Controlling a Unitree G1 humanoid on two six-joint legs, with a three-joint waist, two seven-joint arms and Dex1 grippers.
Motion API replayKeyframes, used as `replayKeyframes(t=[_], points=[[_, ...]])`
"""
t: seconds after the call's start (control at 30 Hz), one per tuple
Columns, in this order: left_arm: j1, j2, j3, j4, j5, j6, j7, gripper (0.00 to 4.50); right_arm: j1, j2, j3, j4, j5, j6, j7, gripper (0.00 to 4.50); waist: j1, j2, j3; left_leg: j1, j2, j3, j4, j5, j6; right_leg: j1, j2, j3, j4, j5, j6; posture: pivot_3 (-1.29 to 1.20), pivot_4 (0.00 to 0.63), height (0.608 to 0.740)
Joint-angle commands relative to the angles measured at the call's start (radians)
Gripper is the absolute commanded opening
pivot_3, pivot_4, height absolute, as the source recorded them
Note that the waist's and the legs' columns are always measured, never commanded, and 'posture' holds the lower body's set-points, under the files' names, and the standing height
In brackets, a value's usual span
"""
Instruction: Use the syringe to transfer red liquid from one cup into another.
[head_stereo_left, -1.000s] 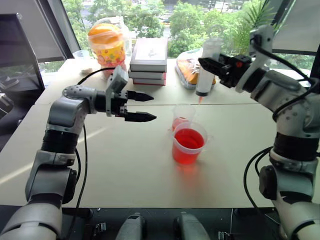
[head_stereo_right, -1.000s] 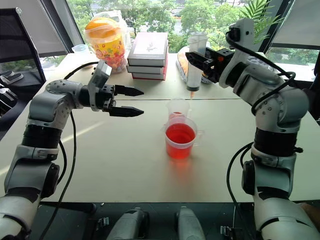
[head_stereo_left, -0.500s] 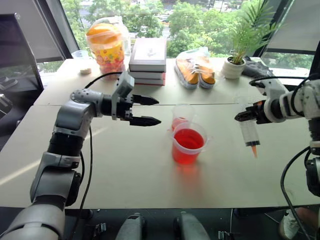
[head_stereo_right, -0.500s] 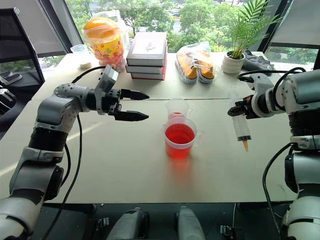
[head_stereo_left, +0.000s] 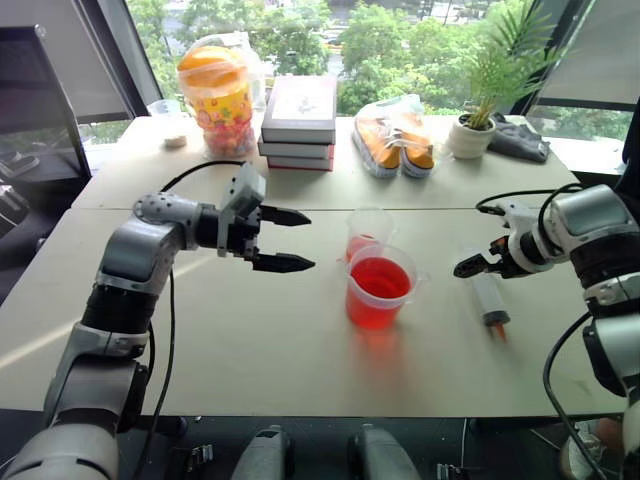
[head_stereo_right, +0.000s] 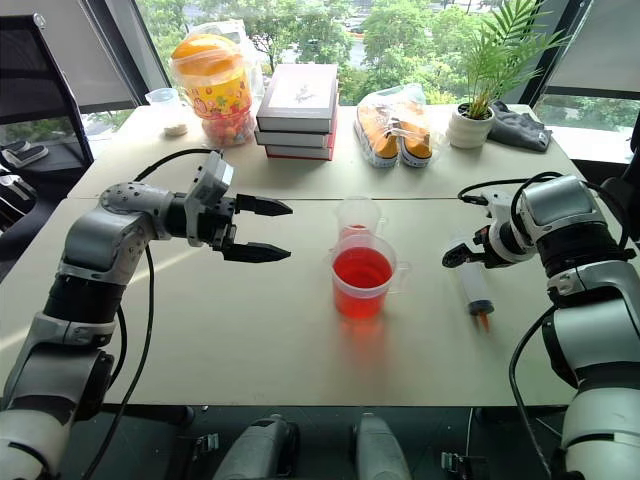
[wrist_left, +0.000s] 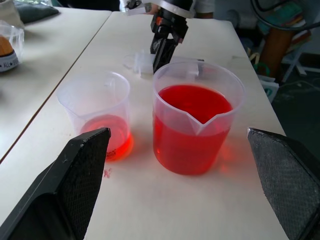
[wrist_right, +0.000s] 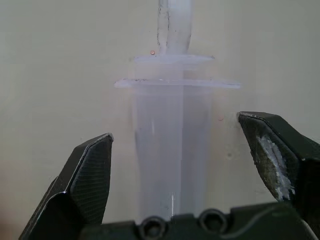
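Syringe (head_stereo_left: 490, 300) flat on table (head_stereo_left: 250, 350) (no legible markings), right hand (head_stereo_left: 472, 266) open

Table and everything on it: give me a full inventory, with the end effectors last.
syringe: 1, clear with orange tip, flat on the table, right of the cups
larger cup: 1, clear, centre, well filled with red liquid
smaller cup: 1, clear, just behind it, a little red at the bottom
books: 1 stack, far side
snack jar: 1, orange and yellow, far left
shoes: 1 bagged pair, orange
potted plant: 1, white pot
dark cloth: 1, far right
left end effector: open, left of the cups
right end effector: open, straddling the syringe
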Motion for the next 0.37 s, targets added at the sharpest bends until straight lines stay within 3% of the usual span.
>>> replayKeyframes(t=[0.03,0.2,0.37], points=[[-0.02,0.008,0.03,-0.035,-0.04,0.017,0.012,4.5,0.006,-0.142,-0.094,-0.257,0.042,0.043,0.055,4.46,0.002,0.001,0.0,-0.001,0.0,0.0,0.0,0.0,0.0,-0.001,0.0,0.0,0.0,0.0,0.0,0.0,0.15,0.74],[-0.033,0.013,0.046,-0.029,-0.065,0.03,0.026,4.5,0.257,-0.393,-0.367,-0.721,0.185,0.062,0.153,4.46,0.006,0.001,0.0,-0.006,0.0,-0.003,-0.001,0.0,0.0,-0.004,0.0,-0.003,-0.003,0.0,0.0,0.0,0.15,0.74],[-0.037,0.026,0.047,-0.004,-0.065,0.024,0.025,4.5,0.555,-0.425,-0.805,-1.043,0.322,0.224,0.224,4.46,-0.001,0.001,0.0,-0.007,0.0,-0.001,0.001,0.0,0.001,-0.005,0.0,-0.001,-0.001,0.0,0.0,0.0,0.15,0.74]])
